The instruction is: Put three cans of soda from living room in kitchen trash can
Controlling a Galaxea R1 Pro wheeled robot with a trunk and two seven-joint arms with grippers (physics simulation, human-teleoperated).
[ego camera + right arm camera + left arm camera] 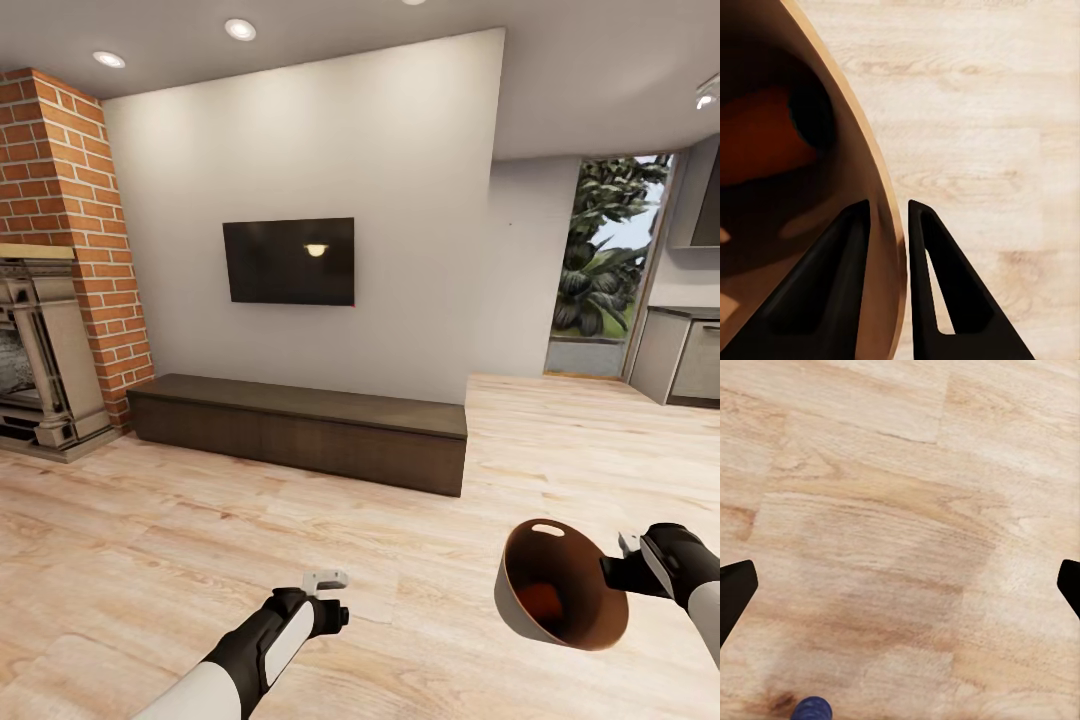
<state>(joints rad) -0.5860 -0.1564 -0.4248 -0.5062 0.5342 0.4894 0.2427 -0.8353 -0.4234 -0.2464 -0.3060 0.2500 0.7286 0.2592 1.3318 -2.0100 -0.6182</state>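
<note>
While pinched at the rim and hung well above the pale wood-plank floor (200,520), tilted with mouth toward the head camera: small round tapered wastebasket (508,592), grey outside, tan inside. Right gripper (612,572) clamped on the thin wall, one black finger inside, one outside. Low in the bin, an orange-red cylindrical shape (761,142), probably one soda can; markings too dim to read. Left gripper (902,585) with jaws spread wide, nothing between, floor and a blue rounded object below.

Ahead, a long dark-brown low cabinet (300,425) under a black wall-mounted screen (289,261); far right, grey kitchen cabinet fronts (690,360).

Likely hazards:
- Narrow pinch at one edge, whole weight off to the side: apt to pivot or slip free under a sharp turn or stop.
- Further tilt: contents apt to roll out over the lip.
- Wide swing near furniture: bin knocked loose.
</note>
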